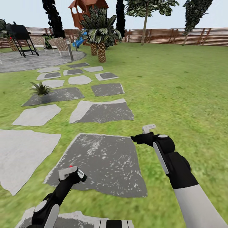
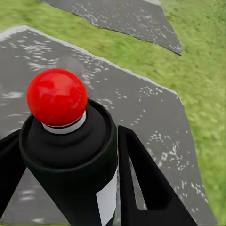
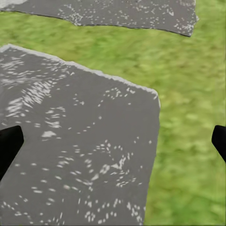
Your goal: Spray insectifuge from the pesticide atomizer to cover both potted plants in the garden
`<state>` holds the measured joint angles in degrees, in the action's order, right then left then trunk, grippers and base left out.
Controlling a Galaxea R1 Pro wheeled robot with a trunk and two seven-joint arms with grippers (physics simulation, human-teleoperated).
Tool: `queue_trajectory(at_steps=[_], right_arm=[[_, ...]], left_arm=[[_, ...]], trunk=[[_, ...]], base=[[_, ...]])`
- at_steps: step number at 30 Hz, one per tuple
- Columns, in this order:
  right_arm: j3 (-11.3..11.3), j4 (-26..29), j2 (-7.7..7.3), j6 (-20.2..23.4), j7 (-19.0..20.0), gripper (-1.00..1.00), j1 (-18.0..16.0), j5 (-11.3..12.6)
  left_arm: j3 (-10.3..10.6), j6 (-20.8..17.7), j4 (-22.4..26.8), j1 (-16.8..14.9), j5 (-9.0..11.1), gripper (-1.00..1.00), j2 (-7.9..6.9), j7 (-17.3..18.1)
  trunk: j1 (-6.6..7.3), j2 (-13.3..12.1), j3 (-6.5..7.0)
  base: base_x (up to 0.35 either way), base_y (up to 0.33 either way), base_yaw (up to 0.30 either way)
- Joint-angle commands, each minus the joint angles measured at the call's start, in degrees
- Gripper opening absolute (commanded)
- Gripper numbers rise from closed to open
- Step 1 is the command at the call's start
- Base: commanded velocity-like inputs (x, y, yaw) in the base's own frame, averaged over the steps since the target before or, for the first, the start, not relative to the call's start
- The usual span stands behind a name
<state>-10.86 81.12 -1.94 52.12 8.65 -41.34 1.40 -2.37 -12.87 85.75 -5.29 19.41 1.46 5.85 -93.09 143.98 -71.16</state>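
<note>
One potted plant (image 1: 40,89) shows, at approx 10 o'clock from the robot, well ahead on the edge of a dark paving slab (image 1: 57,95); pointed green leaves, pot hard to make out at this range. No second plant that I can pick out.

The pesticide atomizer (image 2: 70,155) sits clamped in the left gripper (image 2: 70,179). In the left wrist view the black fingers press both sides of the dark body, white label patch low on it, red ball tip (image 2: 57,97) up and forward. In the head view that gripper (image 1: 70,175) is at approx 7 o'clock, low, w/ a speck of red at its top. Judging by the hold, the nozzle points along the travel line so it's ready to aim once near the plant.

Right gripper (image 1: 148,129) is at approx 1 o'clock, held out over the lawn edge. Its wrist view has the finger tips (image 3: 9,146) far apart at the frame sides, nothing between, so wide and empty; prob. just parked clear.

Ground: big grey stone slab (image 1: 104,164) right under both arms, more stepping stones leading on to a round paved patio (image 1: 38,60) w/ a black grill (image 1: 20,36) and wicker chairs (image 1: 60,44). Green lawn (image 1: 177,88) all round, brown slat fence (image 1: 177,36) at the back, palms (image 1: 100,34), a wooden playhouse (image 1: 84,11), pale sky.

Step in hand, I'd judge: closing on the plant; spraying not yet begun.
</note>
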Motion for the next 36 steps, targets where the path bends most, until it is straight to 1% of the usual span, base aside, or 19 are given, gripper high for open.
queue_trajectory(at_steps=[1,4,6,7,8,11,12,13,14,15,17,18,21,23,25,26,28,36], right_arm=[[0.02,0.0,0.0,0.02,-0.01,1.0,-0.01,0.01],[0.01,-0.04,0.01,0.08,-0.02,1.0,-0.01,0.02],[-0.02,-0.06,0.01,0.08,-0.03,1.0,0.0,0.03],[-0.03,-0.07,0.01,0.09,-0.03,1.0,0.0,0.02],[0.01,-0.06,0.01,0.09,-0.03,1.0,-0.01,0.01],[-0.09,-0.08,0.01,0.16,-0.03,1.0,-0.02,0.08],[-0.11,-0.08,0.01,0.08,0.15,1.0,0.0,0.09],[-0.12,-0.08,0.01,0.03,0.2,1.0,0.01,0.09],[-0.12,-0.08,0.01,0.02,0.21,1.0,0.0,0.09],[-0.12,-0.08,0.01,0.01,0.22,1.0,0.01,0.09],[-0.19,-0.08,0.01,0.18,0.18,1.0,-0.01,0.15],[-1.21,-0.08,0.04,0.28,0.64,1.0,0.02,0.53],[-1.39,-0.08,0.16,0.07,0.78,1.0,0.14,0.74],[-1.4,-0.08,0.41,0.04,0.7,1.0,0.2,0.79],[-1.59,-0.08,0.43,0.28,0.63,1.0,0.2,0.8],[-2.19,-0.08,0.45,0.42,0.64,1.0,0.2,0.8],[-2.46,-0.08,0.45,0.42,0.54,1.0,0.2,0.8],[-2.58,-0.08,0.45,0.61,0.19,1.0,0.2,0.72]], left_arm=[[0.25,0.88,0.02,0.0,0.01,-1.0,0.01,-1.8],[2.14,4.41,-0.11,-0.05,0.17,-1.0,-0.03,-9.81],[2.67,5.95,-0.19,-0.1,0.36,-1.0,-0.03,-13.6],[2.8,6.08,-0.71,-0.23,0.38,-1.0,-0.04,-14.92],[2.82,6.17,-2.05,-0.41,0.4,-1.0,-0.06,-15.48],[3.17,6.1,-2.82,-0.6,0.45,-1.0,-0.3,-15.08],[3.17,4.96,-3.0,-0.59,0.23,-1.0,-0.58,-10.74],[3.04,3.99,-3.08,-0.54,0.38,-1.0,-0.91,-8.31],[2.89,3.53,-3.1,-0.53,0.51,-1.0,-1.09,-7.33],[2.94,1.65,-3.04,-0.52,0.57,-1.0,-1.22,-6.25],[2.91,-0.26,-2.93,-0.52,0.33,-1.0,-1.0,-5.8],[3.02,-1.13,-2.63,-0.51,0.17,-1.0,-0.9,-5.67],[3.16,-1.89,-1.83,-0.51,0.14,-1.0,-0.87,-5.32],[3.3,-3.78,-1.88,-0.51,0.24,-1.0,-0.85,-4.81],[3.25,-3.91,-1.91,-0.51,0.12,-1.0,-0.8,-4.79],[3.16,-3.86,-1.92,-0.51,0.19,-1.0,-0.83,-4.72],[3.11,-4.16,-2.49,-0.51,0.42,-1.0,-0.83,-4.8],[3.07,-3.99,-3.08,-0.51,0.39,-1.0,-0.8,-4.96]], trunk=[[0.02,-0.02,0.23],[0.1,-0.06,0.89],[0.15,-0.08,1.34],[0.18,-0.1,1.56],[0.2,-0.11,1.78],[0.28,-0.15,2.44],[0.31,-0.16,2.67],[0.33,-0.18,2.89],[0.36,-0.19,3.11],[0.38,-0.2,3.33],[0.43,-0.23,3.77],[0.46,-0.25,4.0],[0.54,-0.29,4.66],[0.59,-0.31,5.1],[0.64,-0.34,5.55],[0.67,-0.35,5.77],[0.72,-0.38,6.21],[0.92,-0.49,7.83]], base=[[0.0,0.0,0.269],[0.0,0.0,0.269],[0.0,0.0,0.269],[0.0,0.0,0.269],[0.0,0.0,0.269],[0.0,0.0,0.269],[0.0,0.0,0.269],[0.0,0.0,0.27],[0.0,0.0,0.271],[0.0,0.0,0.271],[0.0,0.0,0.272],[0.0,0.0,0.272],[0.0,0.0,0.272],[0.0,0.0,0.272],[0.0,0.0,0.272],[0.0,0.0,0.272],[0.0,0.0,0.272],[0.0,0.0,0.268]])
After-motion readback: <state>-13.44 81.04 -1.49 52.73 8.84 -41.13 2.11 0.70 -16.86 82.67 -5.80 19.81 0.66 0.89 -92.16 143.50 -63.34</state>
